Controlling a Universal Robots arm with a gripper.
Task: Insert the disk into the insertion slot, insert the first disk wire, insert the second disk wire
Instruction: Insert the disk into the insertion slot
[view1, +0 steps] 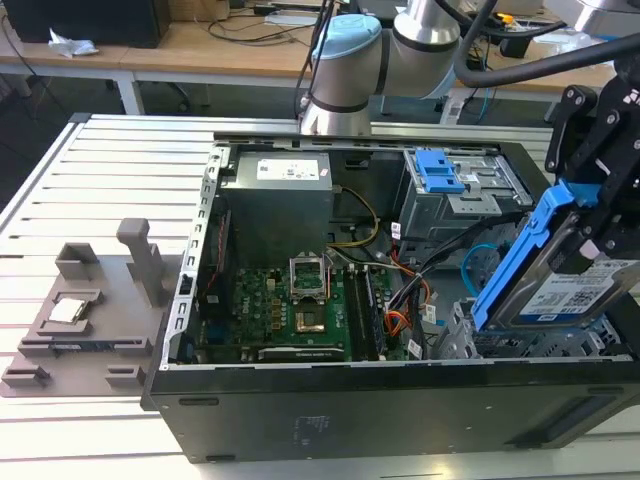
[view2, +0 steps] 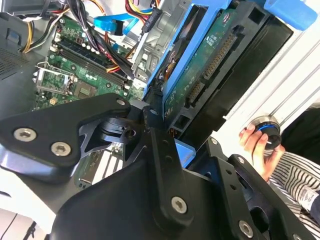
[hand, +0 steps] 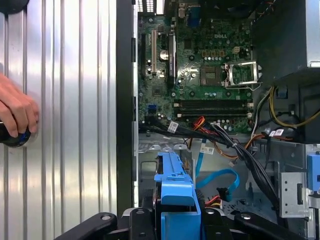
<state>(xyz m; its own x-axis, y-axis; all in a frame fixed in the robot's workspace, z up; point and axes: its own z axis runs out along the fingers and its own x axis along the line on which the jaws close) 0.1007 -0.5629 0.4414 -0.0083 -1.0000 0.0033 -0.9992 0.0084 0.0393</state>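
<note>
**Hand holding the disk tilted over the insertion slot**

The hand (view1: 585, 235) is clamping the disk (view1: 565, 295), its black fingers closing on the sides of the blue carrier frame (view1: 520, 250). In the exterior view the disk is sitting at that view's right end of the open computer case (view1: 300, 420). It is leaning steeply, with its labelled face turned sideways. Its lower edge is meeting the top of the insertion slot (view1: 470, 335), and the disk is not lying flat inside. Whether the two are touching cannot be told.

The taller grey cage (view1: 470, 195) with the blue latch (view1: 437, 170) is standing just beyond the slot. The motherboard (view1: 300, 300) is lying in the middle of the case.

In the first wrist view a loose blue cable (hand: 220, 177) is curling near the carrier.

The case is resting on a slatted metal worktop (view1: 100, 160), where a person's fingers (hand: 17, 112) are gripping a round knob (view2: 267, 131).
</note>
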